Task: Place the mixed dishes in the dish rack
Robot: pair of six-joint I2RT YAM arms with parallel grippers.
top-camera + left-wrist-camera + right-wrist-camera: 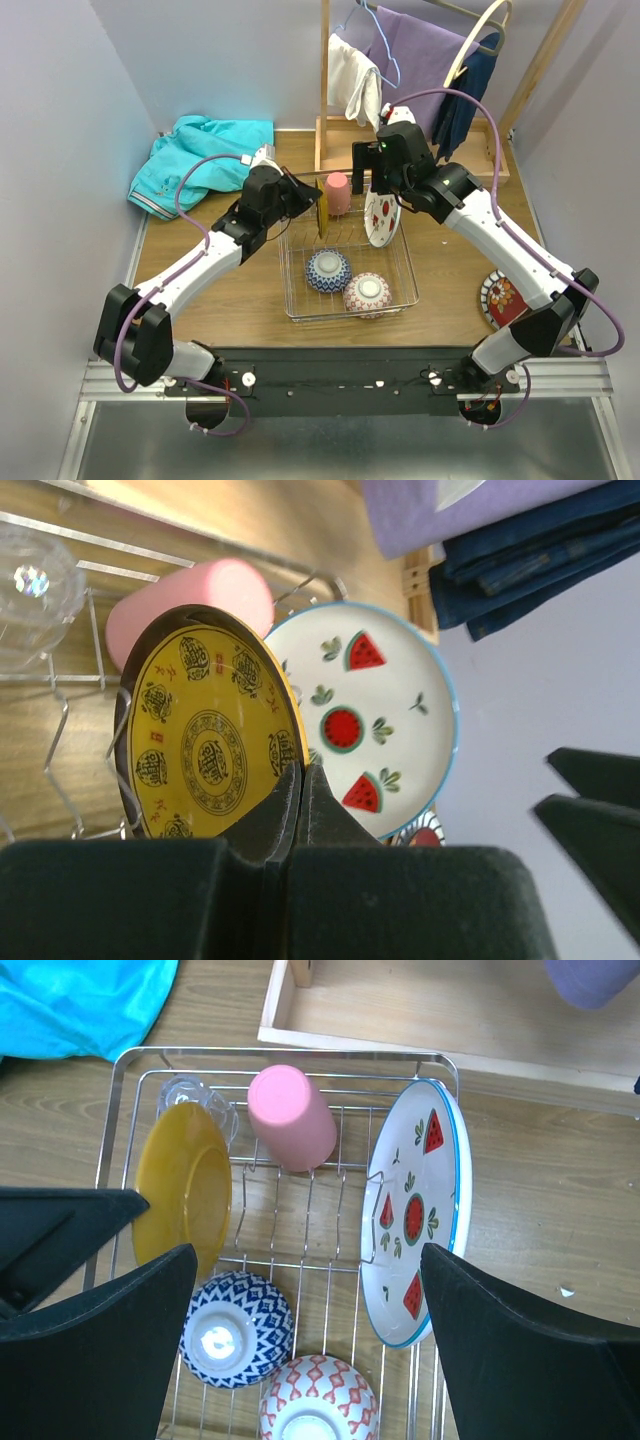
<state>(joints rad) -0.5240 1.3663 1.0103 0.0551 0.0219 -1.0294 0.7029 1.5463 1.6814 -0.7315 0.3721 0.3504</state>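
Observation:
The silver wire dish rack (400, 262) sits mid-table. In it lie the blue-patterned bowl (328, 270) and the pink-patterned bowl (367, 293), both upside down, plus the pink cup (338, 193). The white plate with red fruit motifs (381, 215) leans on its right side. My left gripper (300, 780) is shut on the rim of the yellow plate (205, 740), held on edge in the rack's back left, beside the small clear glass (35, 585). My right gripper (308, 1260) is open and empty above the rack. The red plate (500, 298) lies on the table at right.
A teal garment (205, 155) lies at the back left. The wooden clothes rack (420, 60) with hung clothes stands behind the dish rack, its base (500, 165) at the back right. Walls close in on both sides.

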